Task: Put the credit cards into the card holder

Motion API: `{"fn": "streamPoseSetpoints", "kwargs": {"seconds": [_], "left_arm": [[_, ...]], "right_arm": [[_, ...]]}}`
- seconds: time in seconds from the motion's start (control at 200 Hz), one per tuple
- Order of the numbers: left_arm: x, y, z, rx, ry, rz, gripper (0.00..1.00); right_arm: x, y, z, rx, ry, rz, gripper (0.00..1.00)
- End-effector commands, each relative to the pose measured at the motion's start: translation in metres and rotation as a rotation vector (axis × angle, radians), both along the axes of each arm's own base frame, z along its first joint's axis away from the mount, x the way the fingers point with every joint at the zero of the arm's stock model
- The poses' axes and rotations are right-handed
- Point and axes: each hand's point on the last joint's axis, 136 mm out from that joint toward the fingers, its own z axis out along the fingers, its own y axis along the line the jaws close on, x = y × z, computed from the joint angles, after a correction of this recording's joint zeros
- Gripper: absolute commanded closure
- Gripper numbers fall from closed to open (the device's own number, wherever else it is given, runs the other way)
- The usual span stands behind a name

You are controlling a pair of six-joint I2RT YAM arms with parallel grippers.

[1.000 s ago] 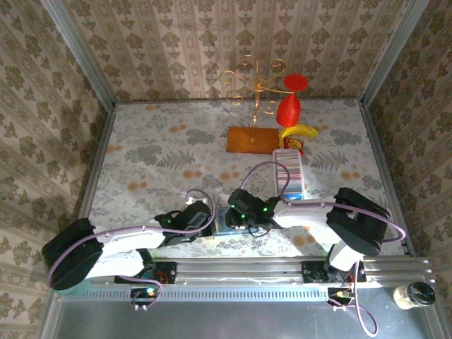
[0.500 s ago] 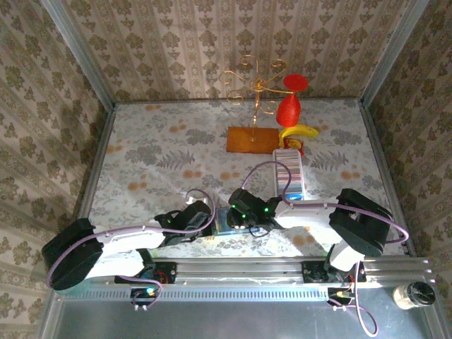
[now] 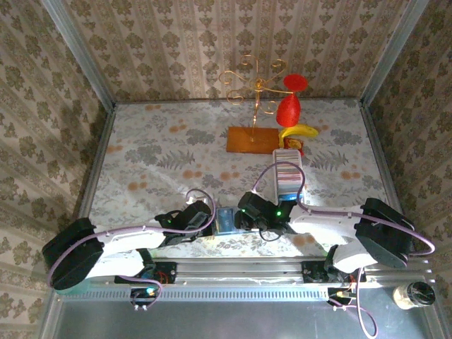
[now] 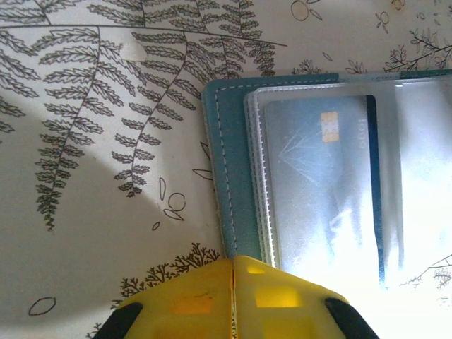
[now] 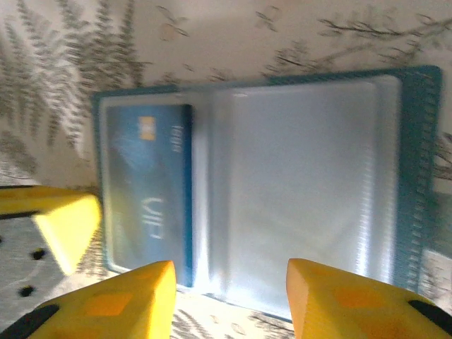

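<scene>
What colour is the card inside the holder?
The card is blue with a gold chip; right wrist view best.

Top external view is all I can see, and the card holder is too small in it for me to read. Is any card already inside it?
Observer: Yes. In the left wrist view the card holder lies open, and a blue card with a gold chip sits inside a clear sleeve.
Operator: Do the right jaws hold another card?
Observer: No. In the right wrist view the right jaws stand open over the open holder, with nothing between them.
</scene>
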Motion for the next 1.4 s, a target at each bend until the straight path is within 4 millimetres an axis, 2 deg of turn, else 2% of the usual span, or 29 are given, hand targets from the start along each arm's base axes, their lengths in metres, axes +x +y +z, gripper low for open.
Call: {"fn": "streamPoseSetpoints", "kwargs": {"seconds": [0.0,0.195,0.38,0.585,0.825,1.1,1.2,1.395], "left_arm": [[0.0,-0.003,0.001,-0.009,0.003,-0.001,0.9],[0.0,-0.004,0.001,-0.011,0.002,-0.002,0.9],[0.0,-0.003,0.0,-0.008,0.006,-0.002,0.9],[0.0,-0.002,-0.001,-0.009,0.007,-0.001,0.9],[-0.001,0.0,-0.002,-0.011,0.008,0.004,0.9],[-0.002,0.001,-0.003,-0.013,0.009,0.008,0.9],[-0.002,0.003,-0.004,-0.008,0.008,0.013,0.9],[-0.002,0.003,-0.003,-0.012,0.003,0.012,0.9]], "right_arm": [[-0.004,-0.026,-0.014,-0.105,0.002,-0.051,0.54],[-0.003,-0.023,-0.023,-0.137,0.021,-0.044,0.53],[-0.002,-0.007,-0.025,-0.107,0.034,-0.022,0.53],[0.0,0.012,-0.017,-0.05,0.02,-0.004,0.45],[0.004,0.036,0.0,0.061,-0.009,0.006,0.44],[0.005,0.058,0.006,0.166,-0.002,0.014,0.44],[0.006,0.052,0.01,0.127,-0.015,0.011,0.44],[0.006,0.01,0.008,-0.022,-0.058,-0.044,0.44]]}}
